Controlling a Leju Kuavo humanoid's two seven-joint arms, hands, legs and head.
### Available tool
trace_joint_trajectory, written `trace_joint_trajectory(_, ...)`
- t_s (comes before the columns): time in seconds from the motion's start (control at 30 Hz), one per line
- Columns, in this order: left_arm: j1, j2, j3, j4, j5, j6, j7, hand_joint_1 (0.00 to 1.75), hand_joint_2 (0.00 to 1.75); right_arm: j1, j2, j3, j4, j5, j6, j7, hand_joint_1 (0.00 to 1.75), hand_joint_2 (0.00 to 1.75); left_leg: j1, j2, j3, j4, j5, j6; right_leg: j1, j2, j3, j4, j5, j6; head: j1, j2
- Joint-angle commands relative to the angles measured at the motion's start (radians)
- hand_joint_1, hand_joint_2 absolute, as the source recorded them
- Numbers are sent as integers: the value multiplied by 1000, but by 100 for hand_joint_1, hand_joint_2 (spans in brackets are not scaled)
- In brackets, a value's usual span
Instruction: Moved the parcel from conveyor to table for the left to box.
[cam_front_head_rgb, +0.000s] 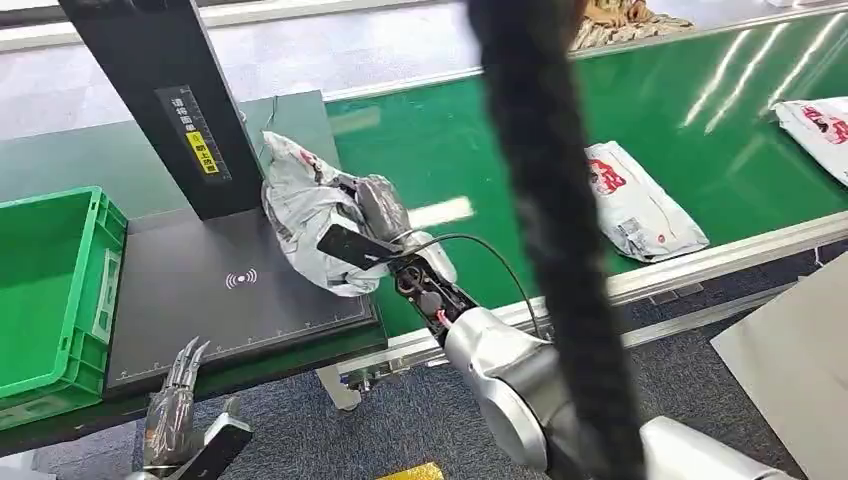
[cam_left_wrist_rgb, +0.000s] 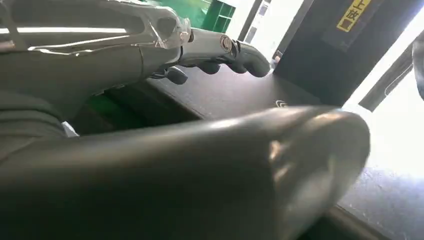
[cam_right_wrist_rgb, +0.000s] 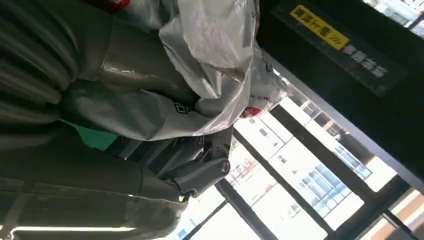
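Note:
A crumpled grey plastic parcel (cam_front_head_rgb: 300, 205) with red print hangs over the right part of the black scanner table (cam_front_head_rgb: 200, 300), beside the black post (cam_front_head_rgb: 165, 100). My right hand (cam_front_head_rgb: 375, 215) grips it from the conveyor side; in the right wrist view the parcel (cam_right_wrist_rgb: 220, 55) bulges between the thumb and the dark fingers (cam_right_wrist_rgb: 195, 170). My left hand (cam_front_head_rgb: 175, 400) is low at the table's front edge, fingers straight and apart, holding nothing. In the left wrist view its fingers (cam_left_wrist_rgb: 220, 50) reach over the dark table top.
A green crate (cam_front_head_rgb: 50, 290) stands left of the table. The green conveyor (cam_front_head_rgb: 720, 130) carries another grey parcel (cam_front_head_rgb: 640, 205) and a white one (cam_front_head_rgb: 820, 125) at the far right. A thick black cable (cam_front_head_rgb: 560, 230) hangs through the middle of the head view.

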Motion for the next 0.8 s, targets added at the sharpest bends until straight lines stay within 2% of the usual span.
trace_joint_trajectory(0.03, -40, 1, -26, 91, 13, 6, -20, 0, 0, 6, 42, 210, 25, 0, 67, -6, 175, 175, 1, 1, 1, 0, 0, -1, 1, 1, 1, 0, 0, -1, 0, 0)
trace_joint_trajectory(0.13, -43, -1, -27, 85, 15, 12, -24, 0, 0, -1, 73, 262, 133, 24, 69, 4, 175, 175, 1, 2, 2, -1, 0, -1, 1, 1, 1, -1, 0, -1, 0, 0)
trace_joint_trajectory(0.27, -26, 4, -12, 42, 22, 16, -21, 0, 0, -1, 96, 340, 246, 82, 121, 87, 175, 175, 2, 2, 2, -1, 0, -2, 2, 1, 2, -1, 0, -2, 0, 0)
trace_joint_trajectory(0.33, -18, 5, -4, 26, 23, 13, -17, 0, 0, 4, 96, 373, 264, 118, 102, 112, 175, 175, 1, 1, 2, -1, 0, -1, 1, 1, 1, -1, 0, -1, 0, 0)
trace_joint_trajectory(0.37, -9, 5, 4, 9, 30, 0, -19, 0, 0, 13, 103, 380, 282, 120, 140, 135, 175, 175, 2, 1, 2, -1, 0, -2, 2, 0, 2, -2, 0, -2, 0, 0)
trace_joint_trajectory(0.6, 7, -17, 8, -13, 10, -10, -18, 0, 0, 51, 113, 428, 313, 176, 153, 237, 175, 175, 1, 0, 2, -1, 0, -1, 1, -1, 2, -1, -1, -1, 0, 0)
trace_joint_trajectory(0.63, 8, -21, 7, -15, 8, -11, -16, 0, 0, 56, 114, 438, 313, 188, 138, 245, 17, 175, 1, 0, 2, -1, 0, -1, 1, -1, 2, -1, 0, -1, 0, 0)
trace_joint_trajectory(0.67, 8, -24, 6, -20, 6, -19, -16, 0, 0, 53, 119, 450, 326, 207, 138, 294, 0, 0, 2, 0, 2, -2, 0, -2, 1, 0, 2, -2, 0, -2, 0, 0)
trace_joint_trajectory(0.8, -7, -38, -1, -20, -2, -39, -11, 0, 0, 47, 107, 422, 317, 187, 152, 329, 0, 0, 1, -1, 2, -1, 0, -1, 1, -1, 1, -1, 0, -1, 0, 0)
